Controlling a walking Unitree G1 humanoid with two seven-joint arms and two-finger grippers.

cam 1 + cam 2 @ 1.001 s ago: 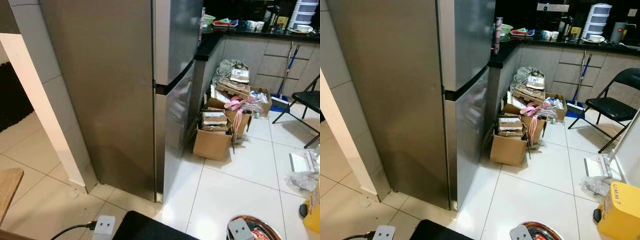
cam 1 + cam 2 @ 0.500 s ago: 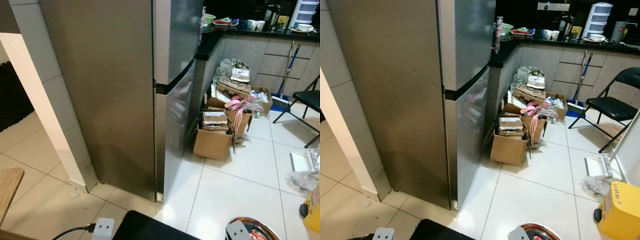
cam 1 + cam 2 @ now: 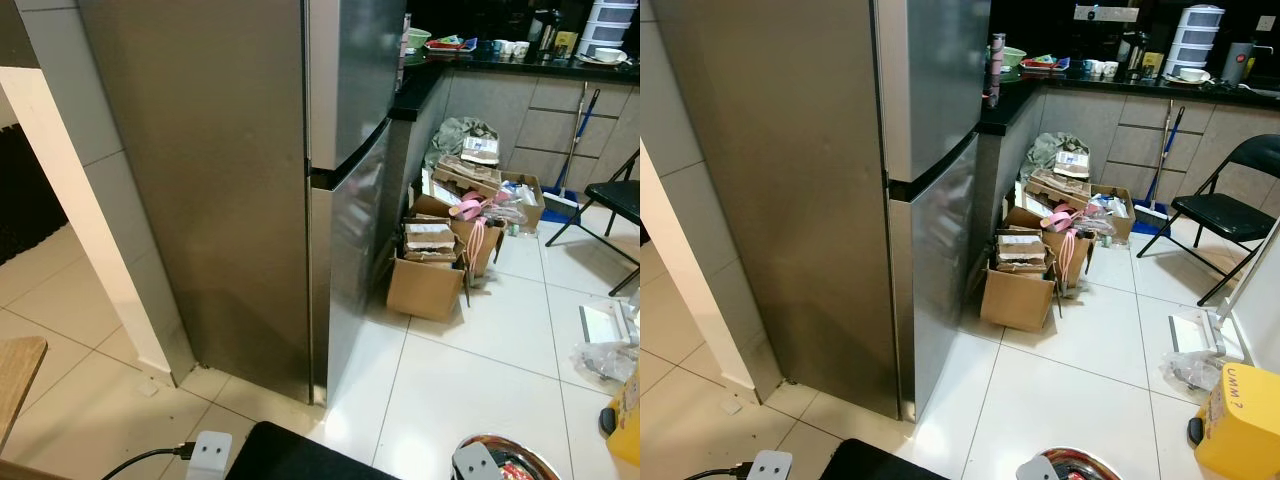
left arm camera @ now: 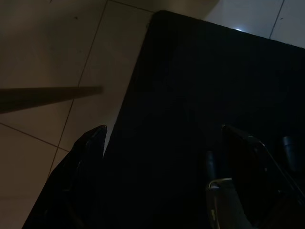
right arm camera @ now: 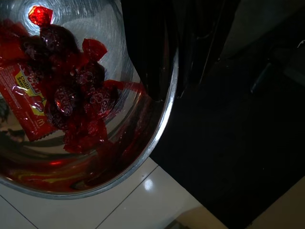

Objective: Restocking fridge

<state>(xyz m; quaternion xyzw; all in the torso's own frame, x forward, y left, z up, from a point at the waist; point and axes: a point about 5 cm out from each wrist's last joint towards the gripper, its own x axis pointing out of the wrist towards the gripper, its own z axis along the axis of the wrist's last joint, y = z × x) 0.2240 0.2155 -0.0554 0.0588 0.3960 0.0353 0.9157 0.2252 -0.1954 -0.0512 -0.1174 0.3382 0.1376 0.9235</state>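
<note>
- On the white tiled floor (image 3: 1080, 390) ahead stands the fridge (image 3: 250, 180), tall and steel-grey, both doors closed; the dark seam between upper and lower door runs across its front.
- Just beside the fridge, a black countertop (image 3: 1110, 88) carries cups, a bowl and a stack of white containers (image 3: 1196, 40); a tall pink bottle (image 3: 996, 68) stands at the counter's near end.
- Below the counter, a cluster of open cardboard boxes (image 3: 1025, 275) sits on the floor, stuffed with papers and pink items; a broom (image 3: 1158, 165) leans against the cabinets behind them.
- A black folding chair (image 3: 1225, 215) stands to the right, well apart from the fridge; a yellow box (image 3: 1240, 425) lies on the floor near the lower right corner.
- The right gripper (image 5: 164, 52) is clamped on the rim of a shiny metal bowl (image 5: 143, 152); one dark finger lies inside the rim, the other outside; the bowl holds red wrapped sweets (image 5: 71, 95) and a red sachet (image 5: 21, 102), and is held low in front of the robot, near the floor.
- The left gripper (image 4: 162, 143) hangs over a black surface (image 4: 200, 76) with its fingers (image 4: 90, 143) apart, holding nothing.
- A white part of the robot's left arm with a black cable sits at the bottom edge, left of the black surface.
</note>
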